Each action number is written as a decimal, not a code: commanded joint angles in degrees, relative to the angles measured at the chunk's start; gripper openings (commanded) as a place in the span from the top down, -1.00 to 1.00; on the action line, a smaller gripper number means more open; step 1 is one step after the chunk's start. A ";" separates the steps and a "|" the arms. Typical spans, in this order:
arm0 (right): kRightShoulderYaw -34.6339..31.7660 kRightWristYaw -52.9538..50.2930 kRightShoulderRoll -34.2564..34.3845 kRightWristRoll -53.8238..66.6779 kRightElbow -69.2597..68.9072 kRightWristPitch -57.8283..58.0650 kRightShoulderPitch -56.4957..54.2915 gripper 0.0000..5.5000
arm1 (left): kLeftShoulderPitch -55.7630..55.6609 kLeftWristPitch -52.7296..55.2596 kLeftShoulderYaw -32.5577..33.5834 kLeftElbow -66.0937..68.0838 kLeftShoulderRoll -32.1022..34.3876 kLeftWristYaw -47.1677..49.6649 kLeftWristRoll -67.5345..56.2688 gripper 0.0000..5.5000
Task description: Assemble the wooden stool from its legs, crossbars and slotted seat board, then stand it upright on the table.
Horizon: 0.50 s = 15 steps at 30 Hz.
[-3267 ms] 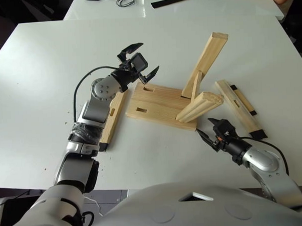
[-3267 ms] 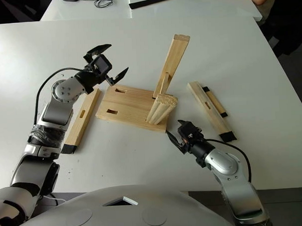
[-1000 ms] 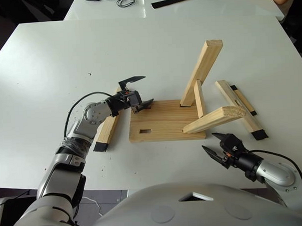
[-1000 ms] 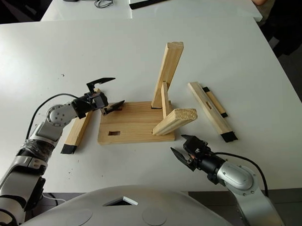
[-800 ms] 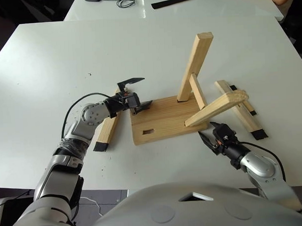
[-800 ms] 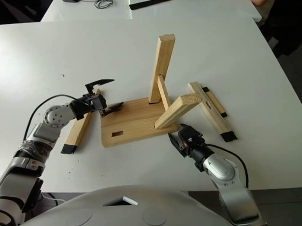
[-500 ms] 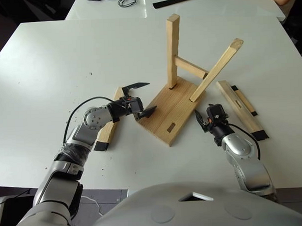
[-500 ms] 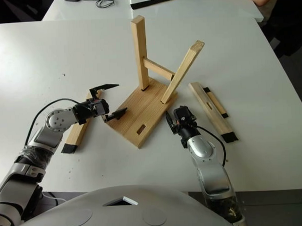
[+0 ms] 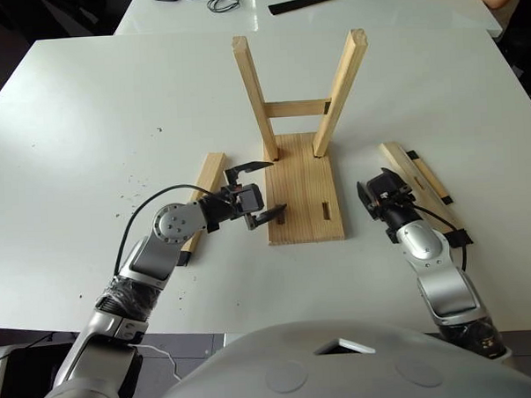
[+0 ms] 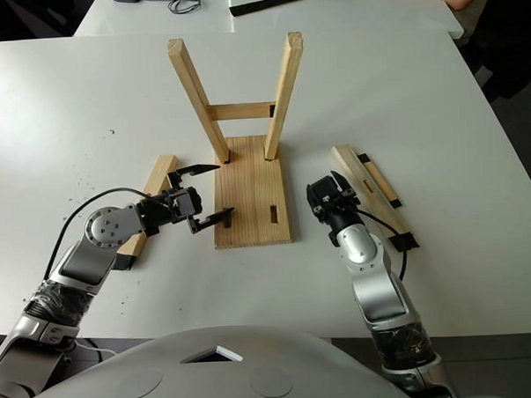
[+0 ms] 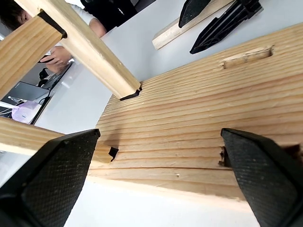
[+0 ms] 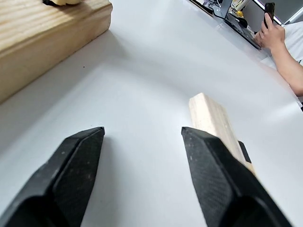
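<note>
The slotted seat board (image 9: 304, 184) lies flat at the table's middle. Two legs (image 9: 251, 96) (image 9: 341, 90) stand up from its far end, joined by a crossbar (image 9: 297, 108). Two empty slots show near the board's front end. My left gripper (image 9: 275, 187) is open at the board's left edge, one fingertip over the wood; the left wrist view looks across the board (image 11: 189, 127) between the fingers (image 11: 45, 184). My right gripper (image 9: 380, 188) is open and empty, low over the table right of the board, beside a loose leg piece (image 9: 416, 185) (image 12: 215, 124).
Another loose leg (image 9: 209, 175) lies left of the board, partly under my left arm. A black strip (image 9: 308, 0) and cables lie on the far table. The table's left part and far side are bare white surface.
The board with its two legs has turned so the legs stand at the far end. My left gripper came down to its left edge; my right gripper moved right, off the board.
</note>
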 commanded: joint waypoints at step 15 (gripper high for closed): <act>0.11 6.35 -6.11 -1.52 -9.61 -1.86 11.54 -0.10 | 11.68 9.02 13.13 -7.62 5.58 6.68 0.60 -0.73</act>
